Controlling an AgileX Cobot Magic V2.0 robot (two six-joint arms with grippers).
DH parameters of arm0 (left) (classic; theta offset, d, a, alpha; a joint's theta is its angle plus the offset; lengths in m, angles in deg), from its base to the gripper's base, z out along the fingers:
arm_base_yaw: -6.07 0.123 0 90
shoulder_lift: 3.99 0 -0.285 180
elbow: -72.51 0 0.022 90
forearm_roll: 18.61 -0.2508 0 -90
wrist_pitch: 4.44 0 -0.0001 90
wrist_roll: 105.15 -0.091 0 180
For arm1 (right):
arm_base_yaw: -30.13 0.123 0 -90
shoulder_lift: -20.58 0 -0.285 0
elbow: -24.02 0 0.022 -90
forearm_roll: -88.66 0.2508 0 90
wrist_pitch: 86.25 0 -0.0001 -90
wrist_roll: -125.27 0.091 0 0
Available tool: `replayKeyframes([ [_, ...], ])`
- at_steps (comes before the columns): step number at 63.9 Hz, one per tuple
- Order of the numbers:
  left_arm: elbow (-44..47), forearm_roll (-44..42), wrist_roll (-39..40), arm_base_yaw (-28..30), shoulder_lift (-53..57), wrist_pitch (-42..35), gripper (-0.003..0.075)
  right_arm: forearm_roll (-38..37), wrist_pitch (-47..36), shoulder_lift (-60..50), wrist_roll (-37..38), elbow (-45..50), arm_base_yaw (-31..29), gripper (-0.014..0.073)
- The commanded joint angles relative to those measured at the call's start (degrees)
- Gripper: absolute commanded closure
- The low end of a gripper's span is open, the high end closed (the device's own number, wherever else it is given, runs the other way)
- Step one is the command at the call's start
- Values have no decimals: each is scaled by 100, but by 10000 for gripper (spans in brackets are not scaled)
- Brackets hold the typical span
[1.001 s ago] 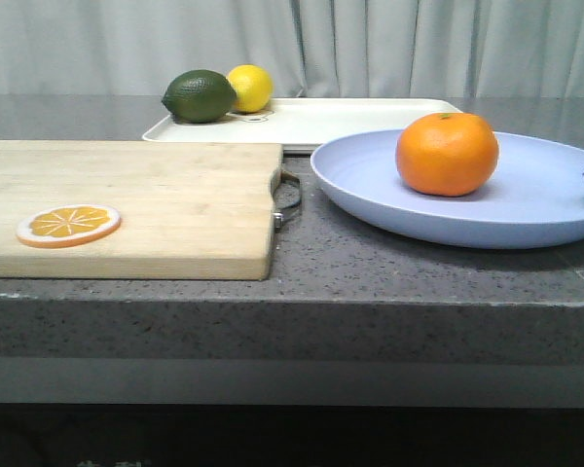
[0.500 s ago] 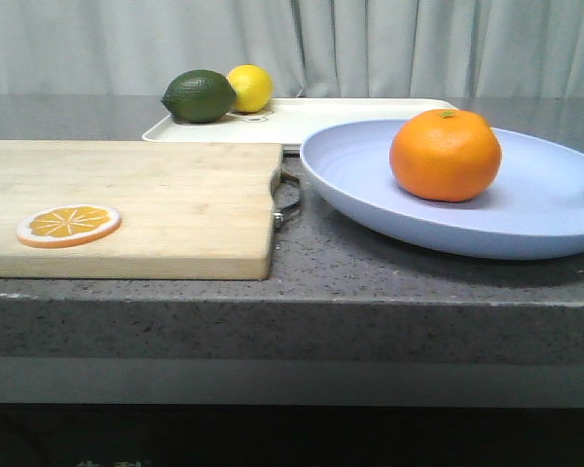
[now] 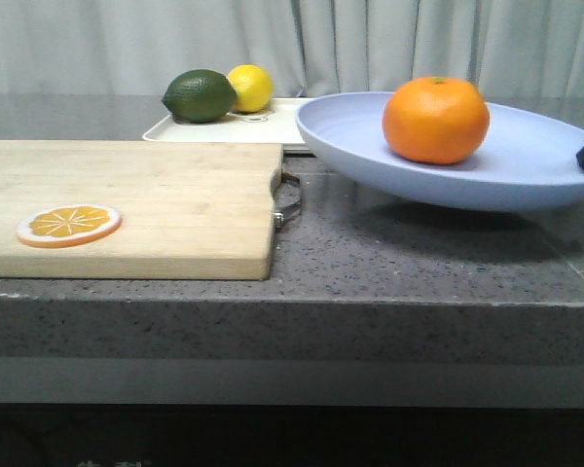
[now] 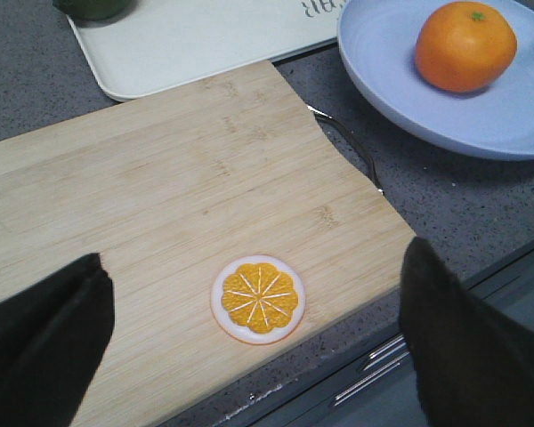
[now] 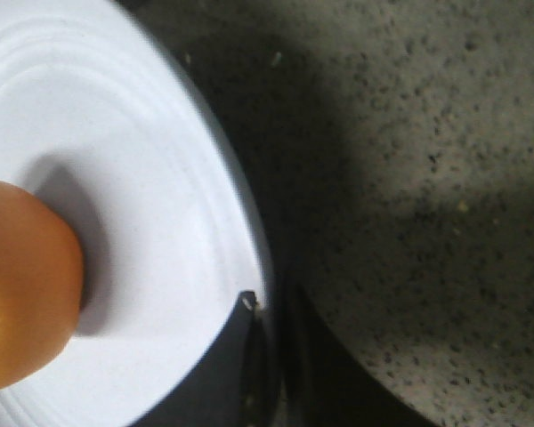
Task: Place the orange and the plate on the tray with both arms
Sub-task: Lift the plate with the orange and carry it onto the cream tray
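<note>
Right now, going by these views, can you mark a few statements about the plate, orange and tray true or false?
1. The orange sits on the plate. True.
2. The plate rests flat on the counter. False: it is lifted, its shadow below.
3. The right gripper clamps the plate's rim. True.
4. The left gripper holds the orange slice. False: it is open above the slice.
5. The tray is bare. False: a lime and a lemon lie there.

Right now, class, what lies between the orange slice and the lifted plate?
In the left wrist view, bare cutting board, its metal handle, then a strip of speckled countertop separate the orange slice from the plate.
</note>
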Motion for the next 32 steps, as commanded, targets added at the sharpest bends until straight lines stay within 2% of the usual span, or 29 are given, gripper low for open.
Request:
replayKeyframes([
  [1, -156, 4, 52, 15, 29, -470, 90, 71, 77, -200, 554, -605, 157, 662],
  [13, -156, 4, 52, 15, 29, -484, 90, -318, 183, 148, 1209, -1738, 531, 662],
  [32, -156, 4, 52, 15, 29, -560, 90, -691, 486, 1562, 1993, -3926, 1088, 662],
])
